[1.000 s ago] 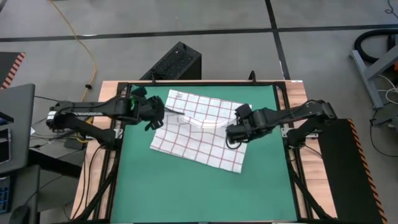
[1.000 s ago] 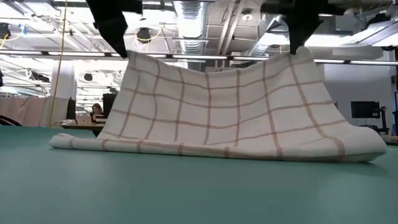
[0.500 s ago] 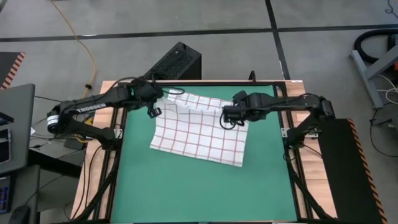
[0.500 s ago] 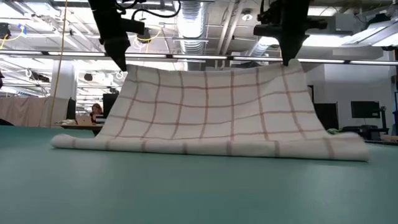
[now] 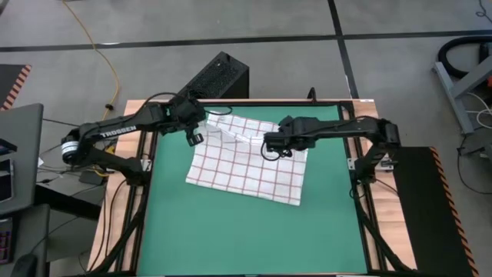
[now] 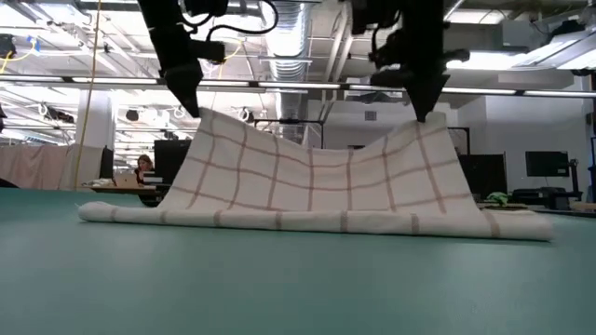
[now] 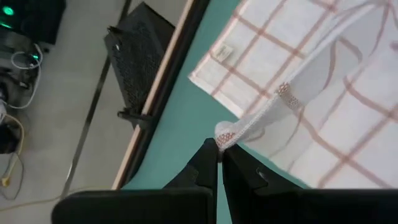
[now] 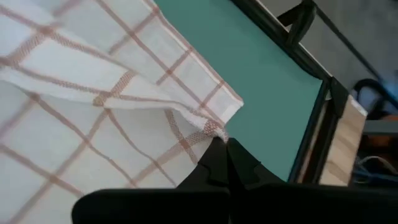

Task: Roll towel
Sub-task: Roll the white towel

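Two robot arms hold a checked towel (image 5: 247, 160) up by its near corners.

Left gripper (image 7: 219, 151) and right gripper (image 8: 225, 149) pinch one corner each above the green mat (image 5: 231, 238); its far edge rests there, the towel likely being folded for rolling.

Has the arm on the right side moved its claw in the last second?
Yes. In the high view the right gripper, shut on the towel, has moved toward the mat's far edge.

Wood-edged table (image 5: 231, 101) w/ green mat (image 5: 231, 231), towel (image 5: 250, 173) on mat.
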